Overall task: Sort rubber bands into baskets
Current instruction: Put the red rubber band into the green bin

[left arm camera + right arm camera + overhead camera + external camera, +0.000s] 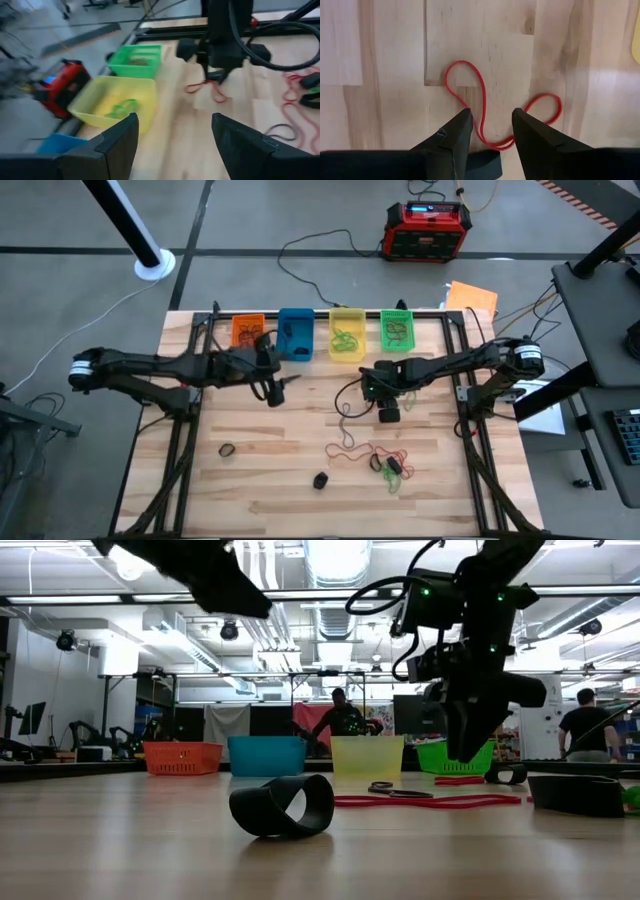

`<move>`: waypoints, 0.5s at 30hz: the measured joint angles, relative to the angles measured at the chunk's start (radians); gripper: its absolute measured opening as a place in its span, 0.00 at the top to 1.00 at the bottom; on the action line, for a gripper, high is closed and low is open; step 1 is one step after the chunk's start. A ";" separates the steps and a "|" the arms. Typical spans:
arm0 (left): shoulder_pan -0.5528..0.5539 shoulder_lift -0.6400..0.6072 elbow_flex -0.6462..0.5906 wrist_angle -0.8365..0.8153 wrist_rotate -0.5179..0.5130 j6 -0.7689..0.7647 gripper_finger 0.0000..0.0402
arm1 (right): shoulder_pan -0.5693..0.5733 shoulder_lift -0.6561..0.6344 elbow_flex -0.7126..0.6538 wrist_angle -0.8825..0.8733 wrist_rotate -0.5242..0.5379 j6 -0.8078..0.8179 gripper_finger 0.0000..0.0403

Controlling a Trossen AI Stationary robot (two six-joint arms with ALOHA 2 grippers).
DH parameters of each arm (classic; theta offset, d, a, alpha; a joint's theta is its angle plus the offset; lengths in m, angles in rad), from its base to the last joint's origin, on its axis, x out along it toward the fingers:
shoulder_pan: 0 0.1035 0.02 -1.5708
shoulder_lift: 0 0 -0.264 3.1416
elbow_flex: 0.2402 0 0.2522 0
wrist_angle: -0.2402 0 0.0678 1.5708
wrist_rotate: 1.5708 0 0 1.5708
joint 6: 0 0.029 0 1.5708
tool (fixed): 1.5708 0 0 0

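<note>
Two grippers at work: my right gripper (490,125), fingers parted, hangs over a red rubber band (485,107) on the table (385,100); my left gripper (172,137), spread wide, hovers near the blue basket (95,102).

- A grey concrete floor (300,210) surrounds the light wooden plank desk (280,450), which sits in a black metal frame.
- A red-black box (428,230) stands on the floor beyond the desk's far edge, with dark and yellow cables running from it.
- A white round base (155,266) with a dark pole sits on the floor near the desk's far left corner.
- An orange sheet (472,296) lies by the far right corner.
- Long ceiling lights (335,560) and exposed ducts run overhead.
- Two people stand far back: one (340,715) mid-room, one (583,730) at the right.
</note>
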 joint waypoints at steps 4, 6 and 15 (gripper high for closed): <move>0.000 -0.039 0.049 -0.065 -0.011 0.067 0.42 | 0.000 0.000 -0.013 0.020 0.000 0.010 0.63; 0.000 -0.054 0.050 -0.065 -0.011 0.081 0.42 | 0.000 0.000 -0.028 0.038 0.000 0.020 0.62; 0.000 -0.047 0.030 -0.070 -0.012 0.077 0.42 | 0.000 0.000 -0.079 0.117 0.000 0.030 0.62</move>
